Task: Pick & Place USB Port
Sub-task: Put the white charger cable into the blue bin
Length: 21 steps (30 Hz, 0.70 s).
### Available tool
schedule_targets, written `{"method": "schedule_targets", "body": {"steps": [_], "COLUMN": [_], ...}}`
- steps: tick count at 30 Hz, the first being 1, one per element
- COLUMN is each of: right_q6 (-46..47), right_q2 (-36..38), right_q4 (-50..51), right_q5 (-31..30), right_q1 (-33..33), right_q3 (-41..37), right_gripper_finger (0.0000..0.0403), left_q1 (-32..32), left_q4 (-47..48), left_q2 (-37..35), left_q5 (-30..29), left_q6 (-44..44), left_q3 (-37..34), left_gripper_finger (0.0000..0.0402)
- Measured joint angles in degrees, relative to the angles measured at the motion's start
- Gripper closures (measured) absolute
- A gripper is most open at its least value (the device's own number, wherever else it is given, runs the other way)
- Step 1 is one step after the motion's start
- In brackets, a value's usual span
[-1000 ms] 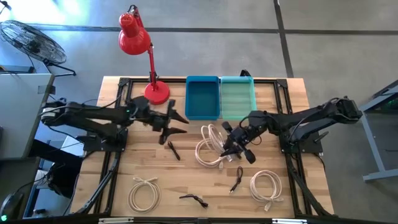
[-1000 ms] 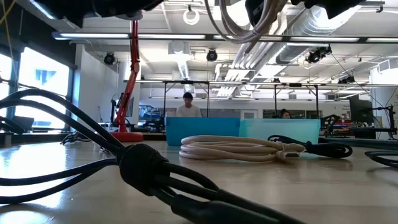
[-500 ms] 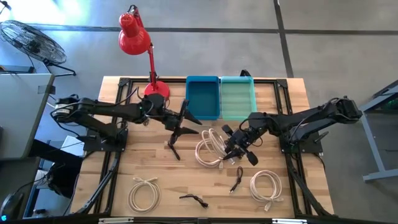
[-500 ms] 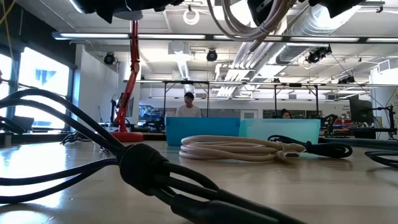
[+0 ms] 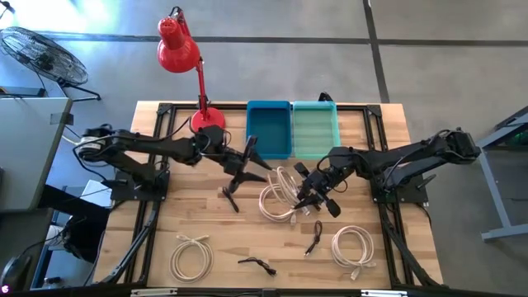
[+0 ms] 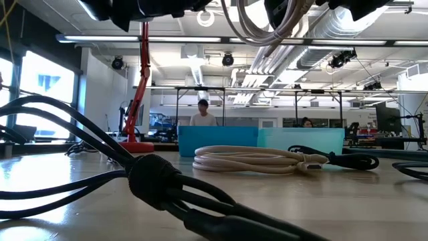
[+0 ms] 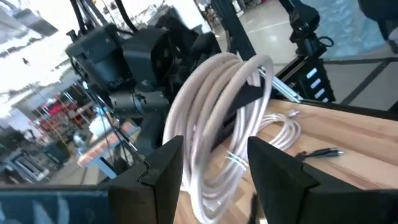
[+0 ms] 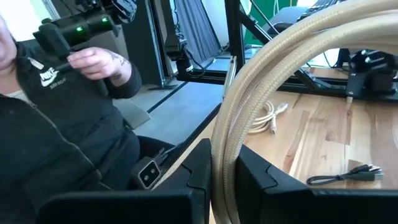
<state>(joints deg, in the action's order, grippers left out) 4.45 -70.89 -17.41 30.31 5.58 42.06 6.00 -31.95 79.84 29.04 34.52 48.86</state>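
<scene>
Clearly braided beige cable coil (image 8: 249,99); right gripper (image 5: 307,191) clamps it.

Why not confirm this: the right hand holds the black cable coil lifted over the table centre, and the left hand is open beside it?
Wrong colour. The right hand holds a cream cable coil, not a black one, as the right wrist view shows. The left hand is open beside it.

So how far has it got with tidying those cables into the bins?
Nothing looks binned yet: the blue bin and green bin show no cables. In hand: the right end effector is shut on a lifted cream cable coil, while the left end effector, open, reaches toward it. Left on the table: three white coils and small black cables.
</scene>
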Motion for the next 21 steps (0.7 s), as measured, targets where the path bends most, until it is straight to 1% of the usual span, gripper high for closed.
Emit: {"method": "schedule_targets", "body": {"steps": [6,12,16,21], "right_q6": [0.00,0.00,0.00,0.00], "right_q2": [0.00,0.00,0.00,-0.01], "right_q4": [0.00,-0.02,-0.04,-0.39], "right_q5": [0.00,-0.16,-0.16,-0.16], "right_q1": [0.00,0.00,0.00,0.00], "right_q3": [0.00,0.00,0.00,0.00], "right_gripper_finger": [0.0372,0.0372,0.0372,0.0372], "left_q1": [-0.02,-0.02,-0.02,-0.01], "left_q4": [-3.36,-4.15,-4.43,-4.87], "left_q2": [1.11,1.11,1.11,3.38], "left_q5": [-0.06,-0.10,-1.51,-0.90], "left_q6": [0.15,-0.24,-0.26,-0.31], "left_q3": [0.00,0.00,0.00,1.40], "left_gripper_finger": [0.0227,0.0227,0.0227,0.0227]}}
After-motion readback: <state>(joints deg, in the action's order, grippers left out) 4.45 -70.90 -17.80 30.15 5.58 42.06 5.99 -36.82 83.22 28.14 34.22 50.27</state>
